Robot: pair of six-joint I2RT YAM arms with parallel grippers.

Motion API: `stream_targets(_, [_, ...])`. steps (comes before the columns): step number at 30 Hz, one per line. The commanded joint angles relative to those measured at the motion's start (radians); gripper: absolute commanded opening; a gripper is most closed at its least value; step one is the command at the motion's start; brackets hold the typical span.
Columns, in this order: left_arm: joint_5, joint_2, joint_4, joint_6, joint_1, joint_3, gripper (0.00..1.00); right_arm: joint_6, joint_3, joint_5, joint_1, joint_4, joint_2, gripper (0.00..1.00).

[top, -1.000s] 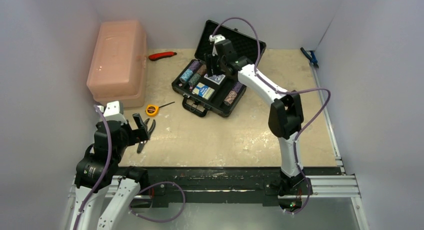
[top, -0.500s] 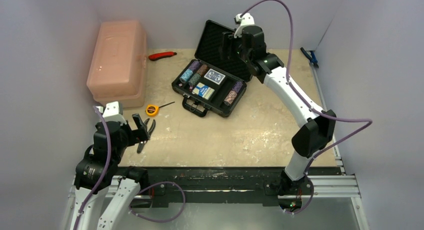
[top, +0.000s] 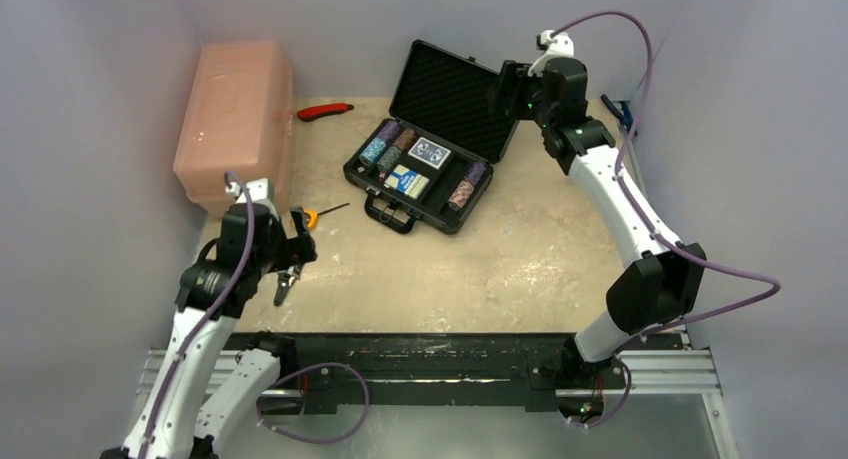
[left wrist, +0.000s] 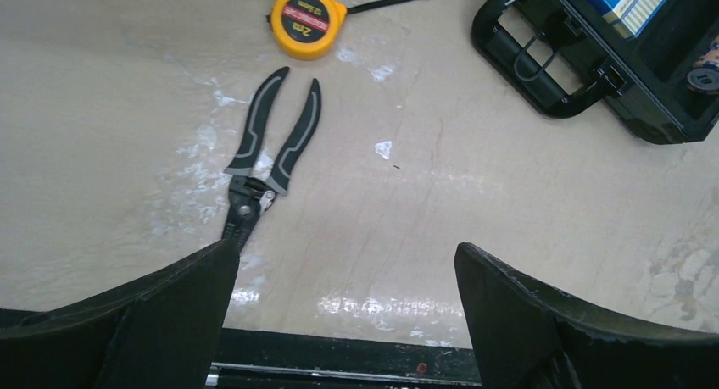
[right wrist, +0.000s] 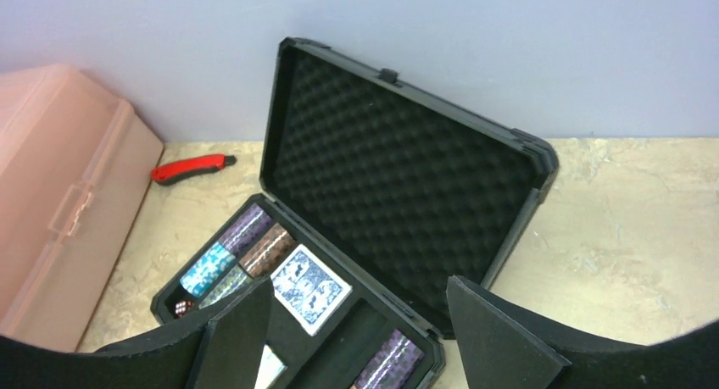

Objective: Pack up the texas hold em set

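**A:** In the upper left of the overhead view we see the pink box [top: 238,119] against the wall. Below it the left gripper [top: 295,251] hangs over the table with its claw released and nothing between its fingers.

**B:** We agree. Its wrist view shows black-handled pliers [left wrist: 270,156] left of centre and a yellow tape measure [left wrist: 309,18] at the top edge, both apart from the fingers.

**A:** Moving right, we find a red utility knife [top: 325,110] near the back wall, just left of the case [top: 452,91].

**B:** The case sits at top centre with its foam-lined lid standing open. In the tray we see chip stacks [top: 385,144] at the left end, a blue-backed card deck [top: 428,155] in the middle and one more stack at the right end. The handle [top: 392,214] faces the bottom of the frame.

**A:** In the upper right, the right gripper [top: 507,89] is just beside the lid's right edge. Its claw is released too: in its wrist view the fingers spread wide with only the case beyond them. We cannot tell whether it touches the lid.
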Motion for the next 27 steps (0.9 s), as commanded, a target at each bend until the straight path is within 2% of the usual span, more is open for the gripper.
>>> stream_targets(1, [0.140, 0.145, 0.174, -0.058, 0.009, -0.003, 0.99, 0.074, -0.022, -0.149, -0.116, 0.079, 0.002, 0.78])
stream_targets(8, [0.250, 0.386, 0.355, -0.103, 0.009, 0.031, 0.95, 0.145, -0.041, -0.297, -0.249, 0.150, 0.067, 0.76])
stream_targets(13, [0.296, 0.553, 0.383, -0.114, 0.007, 0.121, 0.92, 0.192, 0.022, -0.444, -0.331, 0.175, 0.163, 0.78])
stream_targets(17, [0.322, 0.614, 0.398, -0.105, 0.007, 0.182, 0.91, 0.251, 0.069, -0.466, -0.380, 0.204, 0.235, 0.77])
stream_targets(21, [0.288, 0.688, 0.375, -0.103, 0.007, 0.234, 0.89, 0.307, 0.163, -0.503, -0.407, 0.202, 0.343, 0.73])
stream_targets(27, [0.277, 0.733, 0.407, -0.117, 0.007, 0.252, 0.88, 0.406, 0.247, -0.507, -0.433, 0.233, 0.435, 0.67])
